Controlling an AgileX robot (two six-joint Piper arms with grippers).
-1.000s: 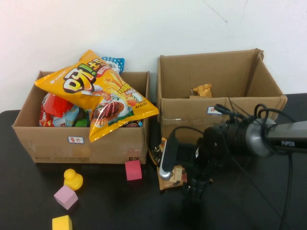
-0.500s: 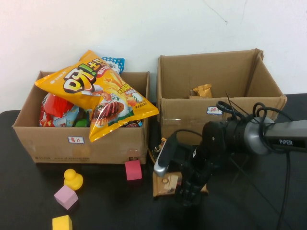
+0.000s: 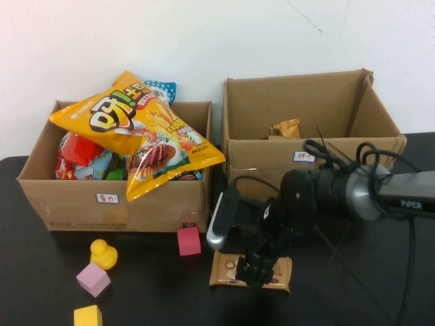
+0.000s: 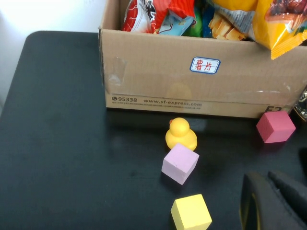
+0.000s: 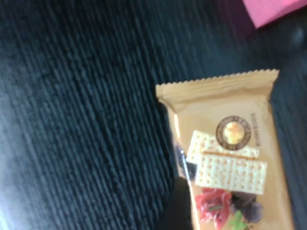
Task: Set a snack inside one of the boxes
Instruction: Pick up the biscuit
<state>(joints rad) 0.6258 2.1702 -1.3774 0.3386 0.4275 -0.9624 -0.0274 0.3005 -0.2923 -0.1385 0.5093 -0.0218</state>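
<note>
A brown cracker snack packet point(image 3: 228, 272) point(image 5: 225, 158) lies flat on the black table, in front of the gap between the two cardboard boxes. My right gripper point(image 3: 257, 270) points down right over it, open wide. One dark finger point(image 5: 180, 211) sits at the packet's long edge; the other is out of frame. The left box point(image 3: 115, 204) is heaped with snacks, topped by an orange chips bag point(image 3: 136, 122). The right box point(image 3: 272, 166) holds one small brown packet point(image 3: 287, 128). My left gripper point(image 4: 273, 201) hovers high over the table's left part, shut and empty, and is absent from the high view.
Toys lie in front of the left box: a pink-red cube point(image 3: 189, 240) point(image 4: 275, 127), a yellow duck point(image 3: 103, 253) point(image 4: 181, 134), a lilac cube point(image 3: 93, 279) point(image 4: 180, 163) and a yellow cube point(image 3: 88, 316) point(image 4: 191, 213). The right arm's cables point(image 3: 353, 159) loop in front of the right box.
The right gripper has swung left and toward the table's near side. The cracker packet moved with it, from propped up near the boxes to lying flat.
</note>
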